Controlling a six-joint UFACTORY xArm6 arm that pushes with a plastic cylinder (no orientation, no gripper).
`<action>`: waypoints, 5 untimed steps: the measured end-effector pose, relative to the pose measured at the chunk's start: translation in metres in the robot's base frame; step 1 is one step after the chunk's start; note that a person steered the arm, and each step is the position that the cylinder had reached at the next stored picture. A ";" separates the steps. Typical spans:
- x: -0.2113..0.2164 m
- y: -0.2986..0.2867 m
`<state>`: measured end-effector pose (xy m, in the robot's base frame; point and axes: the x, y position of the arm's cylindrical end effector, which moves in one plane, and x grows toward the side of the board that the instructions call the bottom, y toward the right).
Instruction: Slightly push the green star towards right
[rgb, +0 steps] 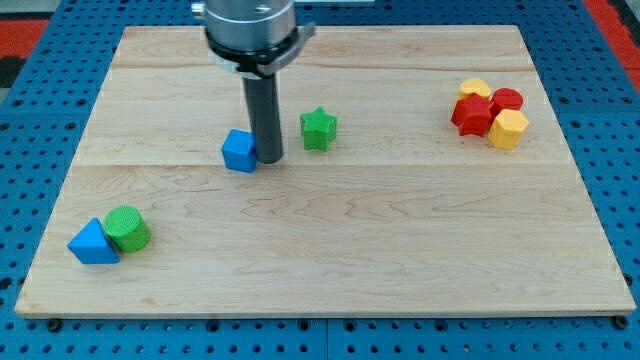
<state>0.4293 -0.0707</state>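
The green star (318, 128) lies on the wooden board (330, 250), a little left of the board's middle and toward the view's top. My tip (268, 158) stands just left of the star, with a small gap between them. A blue cube-like block (240, 151) sits right against the tip on its left side.
A blue triangular block (92, 243) and a green cylinder (127, 228) sit together at the view's bottom left. At the view's top right is a cluster: a yellow block (475, 89), two red blocks (472, 114) (507, 100) and a yellow hexagonal block (509, 129).
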 end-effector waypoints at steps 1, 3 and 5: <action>-0.014 0.028; -0.037 0.070; -0.075 0.027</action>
<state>0.3539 -0.0434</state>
